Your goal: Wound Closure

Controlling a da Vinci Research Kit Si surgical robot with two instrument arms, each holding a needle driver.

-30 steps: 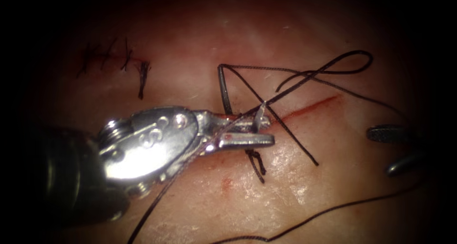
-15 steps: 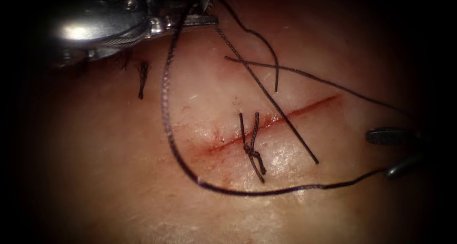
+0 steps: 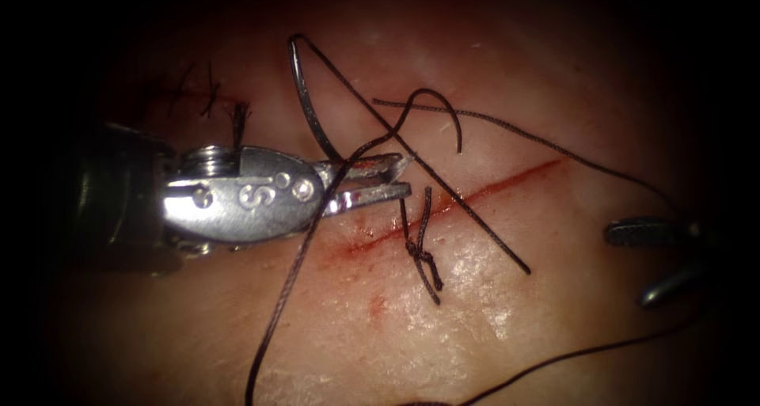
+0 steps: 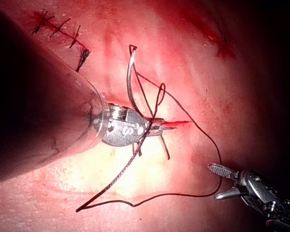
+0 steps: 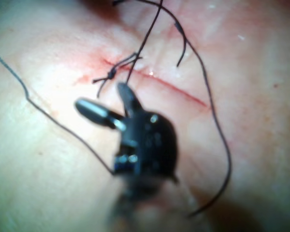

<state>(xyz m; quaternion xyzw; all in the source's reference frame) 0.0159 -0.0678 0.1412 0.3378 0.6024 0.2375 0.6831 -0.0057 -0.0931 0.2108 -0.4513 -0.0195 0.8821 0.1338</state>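
We find the left tool [image 3: 400, 176] lying over the tissue [image 3: 491, 327] just at the left end of the cut [image 3: 475, 194], its jaws nearly closed on the curved needle [image 3: 305, 105] near one end of its curve. The needle rises from the jaws as an arc above and behind the tool, clear of the tissue; in the left wrist view the same needle [image 4: 130, 82] stands up from the left tool [image 4: 159, 126], its far end free in the air. The thread [image 3: 285, 295] crosses the left tool's jaws and trails down past its wrist, while further strands loop over the cut beyond its tips. A tied knot [image 3: 419, 252] with two short ends sits across the cut just beyond the left tool's tips, and red fluid [image 3: 377, 305] marks the tissue near the knot. An older row of stitches [image 3: 202, 97] lies behind the left tool's wrist. The right tool [image 3: 633, 267] rests well apart, past the far end of the cut, with its jaws spread wide and nothing between them; the right wrist view confirms the right tool [image 5: 104, 99] open, with thread [image 5: 48, 116] running beside it but not gripped.
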